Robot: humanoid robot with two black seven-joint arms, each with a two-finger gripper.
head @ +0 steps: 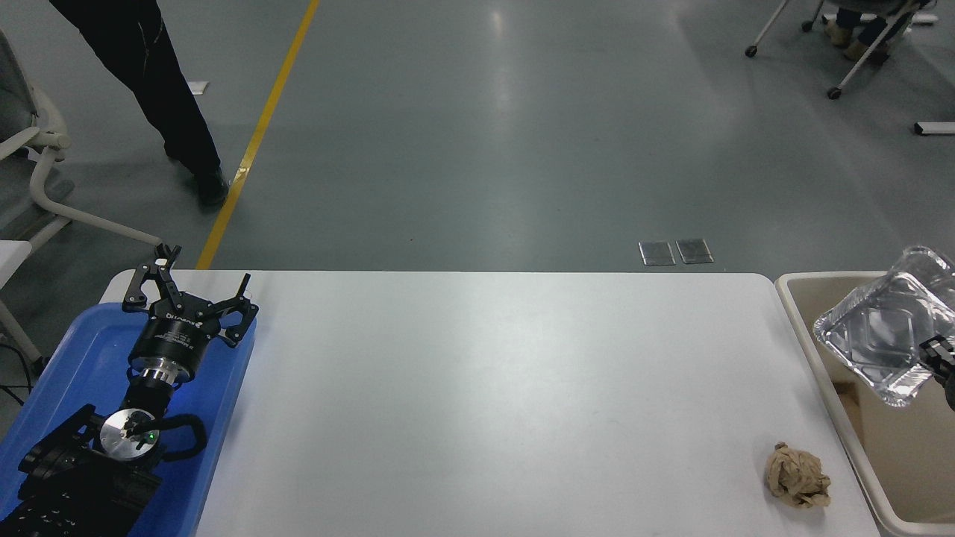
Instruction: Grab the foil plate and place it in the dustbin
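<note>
At the near right of the white table [477, 403] lies a crumpled brown paper ball [797, 485], its surface creased and lumpy, close to the table's right edge; just beyond that edge stands the large cream-beige rectangular plastic dustbin [791, 298], smooth-walled with rounded corners and a thick rim, only its left part in view. At the near left the parked left gripper [190, 287] hangs over a blue plastic tray [67, 365] with a raised rim, its thin black fingers [153, 280] spread wide apart around nothing. Farther back on the right, the shiny silver rectangular foil plate [884, 332] is held in the air above the dustbin's opening, tilted so its hollow faces the camera; its crimped, ribbed rim catches the light and a raised diamond pattern shows on its base. The black right gripper [941, 359] enters at the right edge, and its fingers pinch the plate's near right rim, the rest of the plate reaching left and away from them. Beyond the table, on the grey floor, a person's dark-trousered legs [160, 89] stand beside a yellow floor line [257, 134].
</note>
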